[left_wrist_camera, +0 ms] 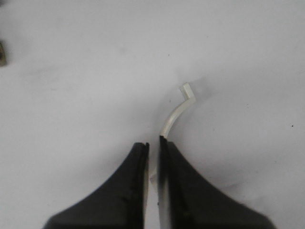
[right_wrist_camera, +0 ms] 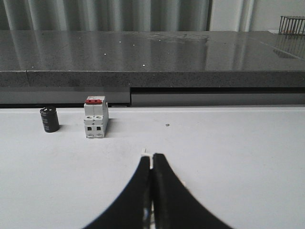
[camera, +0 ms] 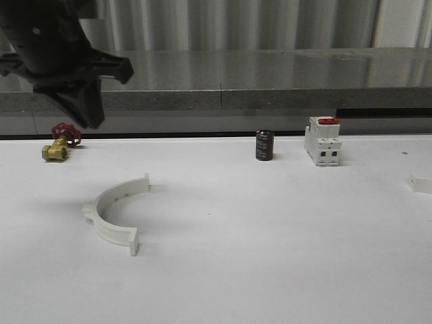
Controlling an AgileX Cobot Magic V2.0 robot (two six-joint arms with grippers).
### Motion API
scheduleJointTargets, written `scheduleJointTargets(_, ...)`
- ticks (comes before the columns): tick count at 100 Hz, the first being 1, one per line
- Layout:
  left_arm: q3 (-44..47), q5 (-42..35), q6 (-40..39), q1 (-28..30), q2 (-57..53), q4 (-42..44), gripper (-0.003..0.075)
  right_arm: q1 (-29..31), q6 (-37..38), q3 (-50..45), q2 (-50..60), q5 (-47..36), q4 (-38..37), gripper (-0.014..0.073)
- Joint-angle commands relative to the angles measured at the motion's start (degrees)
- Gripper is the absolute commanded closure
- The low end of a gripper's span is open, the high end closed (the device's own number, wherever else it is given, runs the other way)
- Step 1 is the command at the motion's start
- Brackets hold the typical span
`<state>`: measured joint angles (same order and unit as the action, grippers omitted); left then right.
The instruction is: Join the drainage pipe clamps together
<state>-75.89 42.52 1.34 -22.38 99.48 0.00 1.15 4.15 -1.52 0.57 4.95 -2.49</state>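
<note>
One white half-ring drainage pipe clamp (camera: 102, 220) lies flat on the white table at the left, its open side facing right. My left gripper (camera: 91, 120) hangs well above and behind it, shut to a thin slit with nothing held. In the left wrist view the gripper (left_wrist_camera: 153, 143) looks down on that clamp (left_wrist_camera: 175, 114), which curves out from behind one finger. My right gripper (right_wrist_camera: 151, 156) sits high over the table, shut with nothing held, a thin white piece (right_wrist_camera: 145, 151) of the other clamp beyond its fingers. A white end of that clamp (camera: 422, 183) shows at the table's right edge.
A brass valve with a red handle (camera: 59, 145) stands at the back left. A black cylinder (camera: 264, 145) and a white block with a red top (camera: 322, 142) stand at the back middle. A grey stone ledge (camera: 270, 81) runs behind the table.
</note>
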Motion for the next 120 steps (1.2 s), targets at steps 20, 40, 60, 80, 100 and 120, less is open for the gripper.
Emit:
scheduleJointTargets(20, 4.7, -6.6, 9.5, 6.0, -12.2, -7.2, 0.0741, 0.0, -0.2, 0.9, 1.1, -4.9, -0.5, 0.0660)
scheduleJointTargets(40, 15.4, -13.2, 9.5, 10.0, -22.4, -7.7, 0.0741, 0.0, -0.2, 0.9, 1.1, -4.9, -0.5, 0.0660)
scheduleJointTargets(60, 25.5, -17.3, 9.5, 14.0, -33.6, -9.6, 0.0741, 0.0, -0.2, 0.9, 1.1, -4.9, -0.5, 0.0660)
scheduleJointTargets(80, 33.5, -19.1, 9.5, 16.5, -46.0, -9.9, 0.0741, 0.0, -0.2, 0.9, 1.1, -4.9, -0.5, 0.0660)
scheduleJointTargets(100, 40.1, -20.4, 9.5, 17.3, -57.2, -10.1, 0.0741, 0.0, -0.2, 0.9, 1.1, -4.9, -0.5, 0.0660)
scheduleJointTargets(120, 44.5, -20.5, 9.5, 17.3, -67.8, -10.2, 0.0741, 0.0, -0.2, 0.9, 1.1, -4.9, -0.5, 0.0660)
